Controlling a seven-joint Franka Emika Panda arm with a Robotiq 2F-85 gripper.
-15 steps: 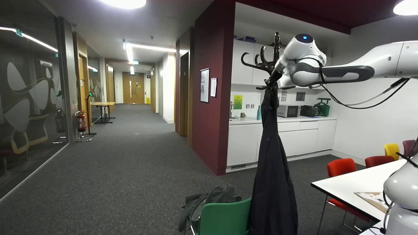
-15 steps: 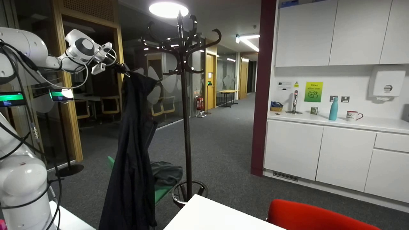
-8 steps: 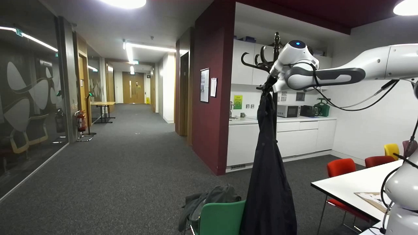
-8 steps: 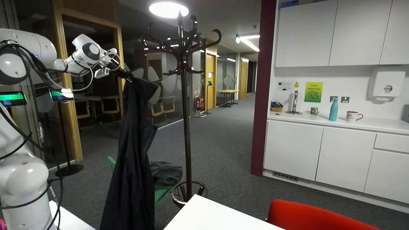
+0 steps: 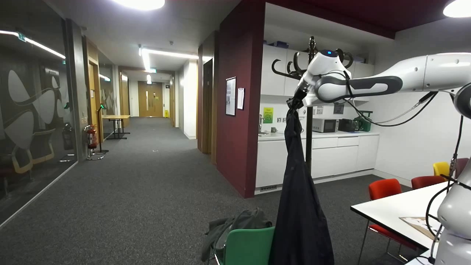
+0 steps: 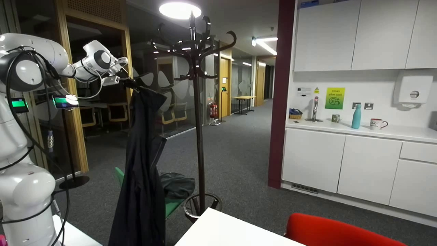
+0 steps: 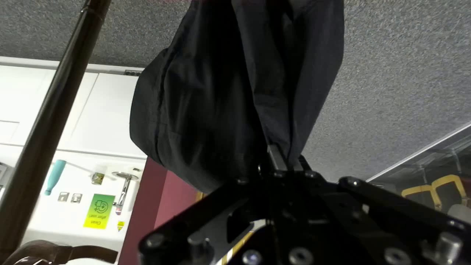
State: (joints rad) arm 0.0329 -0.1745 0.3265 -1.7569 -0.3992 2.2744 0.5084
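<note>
Coat [image 5: 300, 200], near-vertical, downward from claw [image 5: 293, 107]

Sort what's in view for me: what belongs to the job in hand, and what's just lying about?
Part of the job:
Dark garment, pinched in the shut gripper
Coat stand, upright nearby (probably)

Just lying about:
Green chair, with a grey fabric bundle on it
Teal bottle and mug on the counter
Red chair
White table

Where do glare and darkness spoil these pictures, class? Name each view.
In both exterior views, a ceiling lamp burns out to white; in an exterior view, a bright streak crosses the dark glass wall; in the wrist view, the dark garment and gripper lose some detail.
</note>
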